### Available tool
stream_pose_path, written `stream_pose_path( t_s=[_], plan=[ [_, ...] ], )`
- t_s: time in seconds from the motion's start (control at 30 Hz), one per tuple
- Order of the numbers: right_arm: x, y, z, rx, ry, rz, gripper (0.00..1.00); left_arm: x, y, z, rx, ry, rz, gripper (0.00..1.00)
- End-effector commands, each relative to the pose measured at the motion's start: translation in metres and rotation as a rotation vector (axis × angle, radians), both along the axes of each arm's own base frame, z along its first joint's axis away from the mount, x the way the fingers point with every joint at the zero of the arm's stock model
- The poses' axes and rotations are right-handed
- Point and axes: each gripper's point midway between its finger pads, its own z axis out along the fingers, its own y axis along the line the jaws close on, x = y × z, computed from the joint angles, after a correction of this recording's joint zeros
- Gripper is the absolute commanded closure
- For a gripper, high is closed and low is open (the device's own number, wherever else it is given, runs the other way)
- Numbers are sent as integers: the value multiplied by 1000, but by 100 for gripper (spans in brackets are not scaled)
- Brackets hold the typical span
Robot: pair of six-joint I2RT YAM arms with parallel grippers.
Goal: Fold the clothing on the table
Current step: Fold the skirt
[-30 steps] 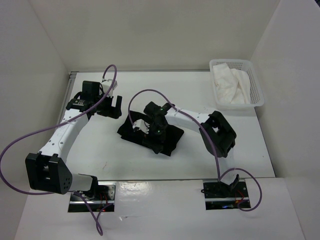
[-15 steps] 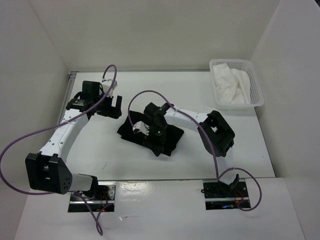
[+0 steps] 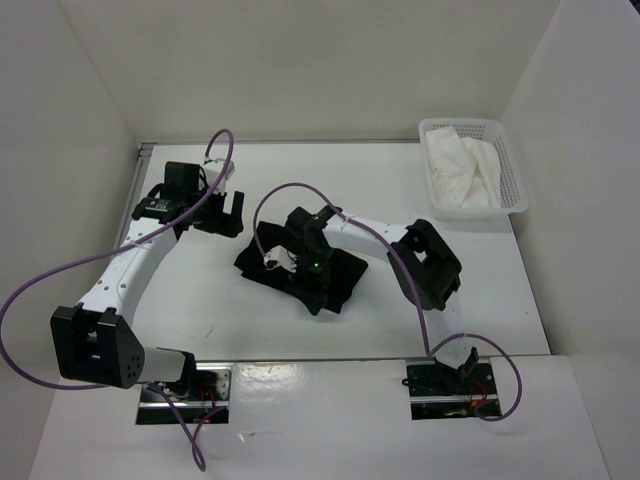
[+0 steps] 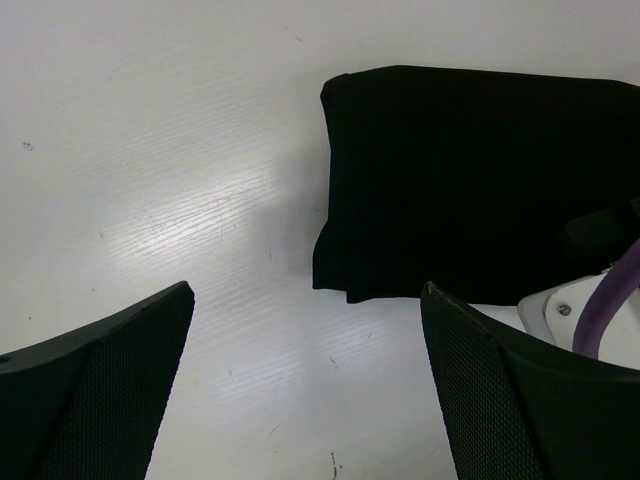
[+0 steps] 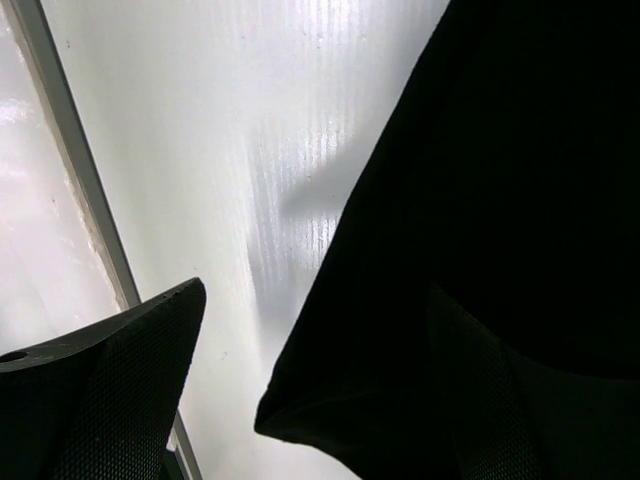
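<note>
You have one white tabletop [image 3: 215,300], carrying near its middle one black clothing [image 3: 342,280], laid in a rough rectangle, and at its far right corner one white mesh basket [image 3: 513,165] holding a white cloth [image 3: 460,170]. Your right claw [image 5: 318,290] sits low at the clothing's edge, jaws wide apart, one finger over fabric and one over bare tabletop. Your left claw [image 3: 222,214] hangs over bare tabletop just left of the clothing, jaws likewise wide apart.

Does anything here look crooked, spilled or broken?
Only one thing: the black clothing lies skewed on the table, with its edges at an angle to the table's sides. Nothing looks spilled or damaged.
</note>
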Motion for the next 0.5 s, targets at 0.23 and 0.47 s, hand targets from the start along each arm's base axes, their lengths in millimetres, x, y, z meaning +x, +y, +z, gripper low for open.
stream_pose_path(
  t_s=[0.23, 0.47],
  plan=[
    [-23, -6, 16, -4, 52, 55, 6, -1, -5, 10, -21, -39, -28, 0],
    [-31, -11, 29, 14, 24, 48, 6, 0, -5, 6, -20, -30, -28, 0]
  ],
)
